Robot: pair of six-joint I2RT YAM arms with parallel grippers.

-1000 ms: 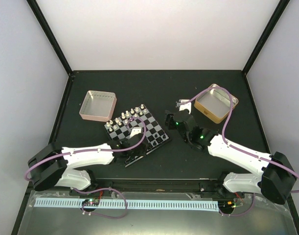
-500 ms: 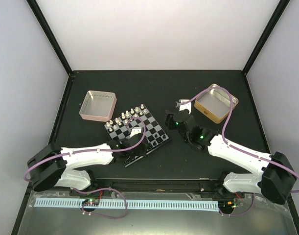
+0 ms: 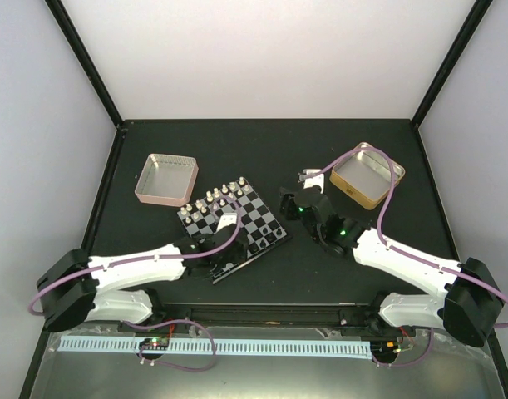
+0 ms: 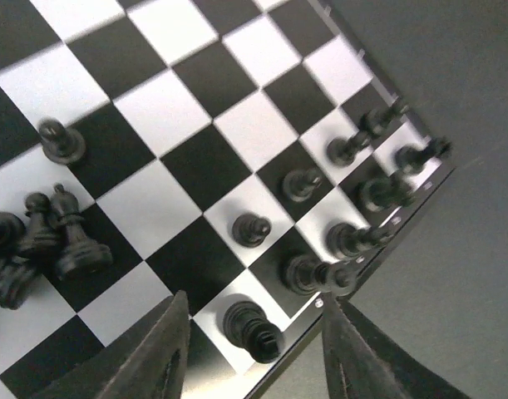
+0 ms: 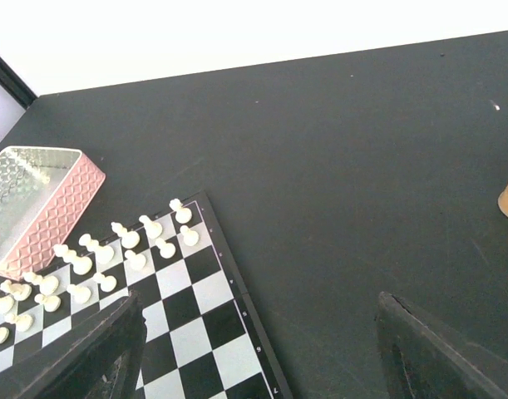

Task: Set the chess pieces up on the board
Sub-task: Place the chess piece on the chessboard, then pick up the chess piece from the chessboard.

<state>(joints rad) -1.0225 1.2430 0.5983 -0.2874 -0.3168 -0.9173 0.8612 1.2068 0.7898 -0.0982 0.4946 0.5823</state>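
Observation:
The board (image 3: 252, 223) lies in the middle of the table, and pale chess pieces (image 3: 210, 199) stand in two rows along its far-left side. In the left wrist view, black pieces (image 4: 353, 241) line the board's (image 4: 195, 75) near edge, and several more huddle in a loose cluster (image 4: 46, 241). My left gripper (image 4: 254, 298) is open around one upright black piece (image 4: 252, 328) on a pale edge square, with a gap on each side. My right gripper (image 5: 258, 295) hangs open and empty over the table to the right of the board, and the pale pieces (image 5: 125, 249) show beyond it.
A pink tin (image 3: 165, 178) stands open at the far left of the board and shows again as the pink tin (image 5: 33, 208) in the right wrist view. A gold tin (image 3: 366, 174) sits at the far right, with a purple cable (image 3: 387, 191) arching over it.
My left gripper's jaws are open around the black piece, which stands on the edge square. The left arm has settled lower and leftward. The right arm has not moved.

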